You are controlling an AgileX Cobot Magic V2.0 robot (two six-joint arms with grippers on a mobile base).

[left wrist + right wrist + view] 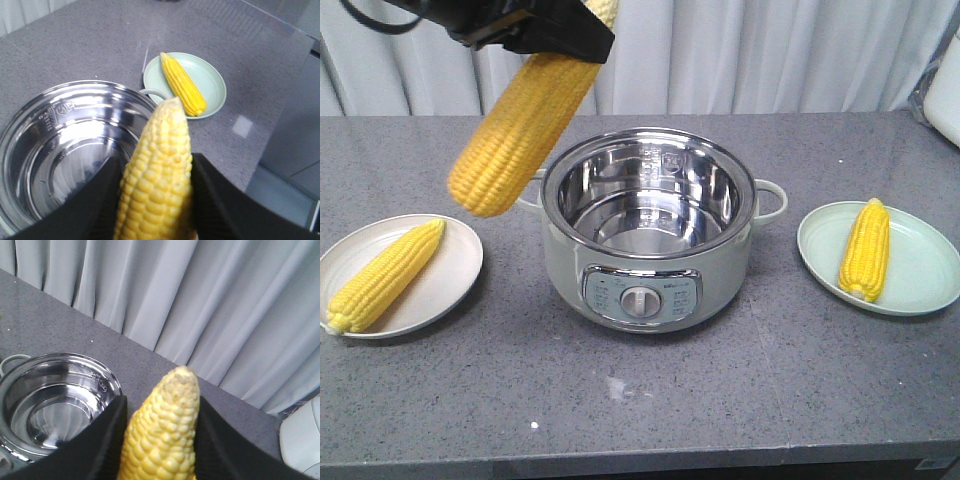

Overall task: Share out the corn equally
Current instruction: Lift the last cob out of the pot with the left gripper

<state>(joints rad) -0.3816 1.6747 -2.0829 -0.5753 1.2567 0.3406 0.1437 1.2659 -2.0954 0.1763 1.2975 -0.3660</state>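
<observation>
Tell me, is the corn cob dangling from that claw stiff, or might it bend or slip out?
Likely stiff: the held corn cob hangs unbent below the left gripper, gripped only near its narrow end. It might slip, since it tapers where the fingers pinch and most of its weight hangs beyond them. Laid down, its round shape would probably roll.

In front of me is a gray table (pixel 770 400) with tiny speckles. A pot (pixel 565 265) and 2 plates sit right on it. The shiny metal pot stands in the middle. A cream plate (pixel 445 280) lies to my left of it and a pale green plate (pixel 920 270) to my right, both apart from the pot.
</observation>
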